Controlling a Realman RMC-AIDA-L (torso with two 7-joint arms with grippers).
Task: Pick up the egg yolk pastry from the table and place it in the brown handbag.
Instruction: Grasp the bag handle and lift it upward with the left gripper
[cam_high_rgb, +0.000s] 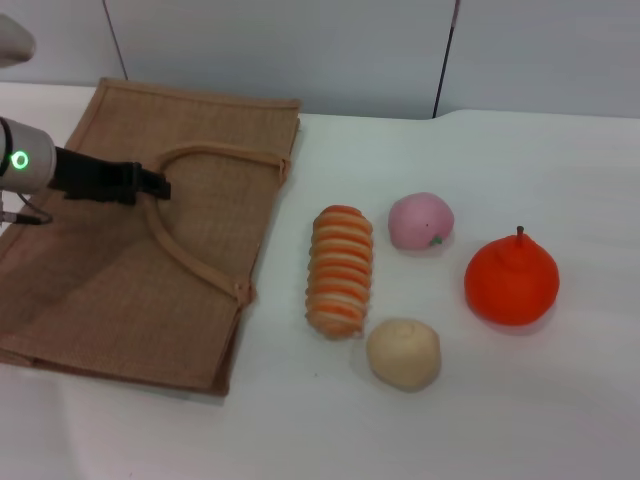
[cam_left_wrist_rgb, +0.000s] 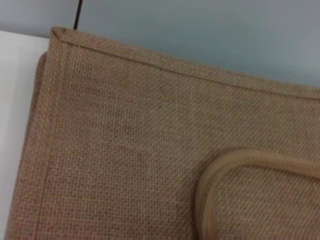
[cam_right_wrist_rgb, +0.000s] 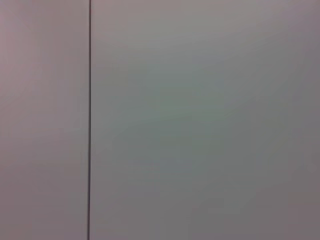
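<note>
The egg yolk pastry, a pale cream round bun, lies on the white table near the front, right of the bag. The brown handbag lies flat at the left, its looped handles resting on top. My left gripper hovers over the bag's upper part, its dark tip right at the handle loop, far from the pastry. The left wrist view shows mostly the bag's woven cloth and a bend of one handle. My right arm is out of sight; its wrist view shows only a plain wall.
An orange-and-cream striped bread roll lies just left of and behind the pastry. Behind the pastry sits a pink peach, and an orange fruit with a stem stands to the right. A grey wall closes the table's far edge.
</note>
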